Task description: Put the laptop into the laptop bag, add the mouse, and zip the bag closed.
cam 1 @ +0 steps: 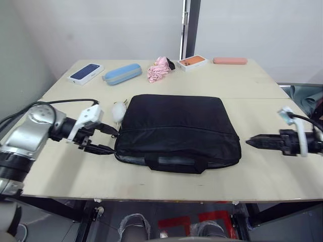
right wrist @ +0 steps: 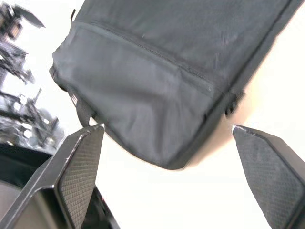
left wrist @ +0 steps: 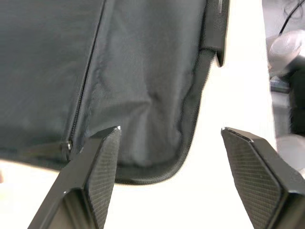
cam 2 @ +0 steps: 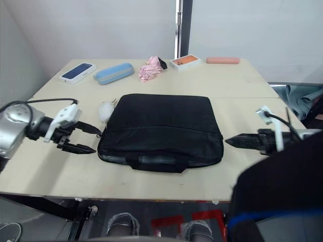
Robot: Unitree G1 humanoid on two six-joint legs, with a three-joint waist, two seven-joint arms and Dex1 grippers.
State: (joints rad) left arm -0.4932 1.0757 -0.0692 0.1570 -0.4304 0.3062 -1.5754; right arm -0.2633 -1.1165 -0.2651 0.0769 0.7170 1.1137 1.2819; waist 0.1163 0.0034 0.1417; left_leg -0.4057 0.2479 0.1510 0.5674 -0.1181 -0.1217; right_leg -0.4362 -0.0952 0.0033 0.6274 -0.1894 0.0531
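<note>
Silver arms, black cables, textured black jaws

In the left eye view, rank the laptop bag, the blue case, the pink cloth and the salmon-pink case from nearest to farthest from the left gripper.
From the left gripper:
1. laptop bag, right beside the open fingers, at the table's middle.
2. blue case, at the far left of the table.
3. pink cloth, far side, near the middle.
4. salmon-pink case, far right corner.
</note>
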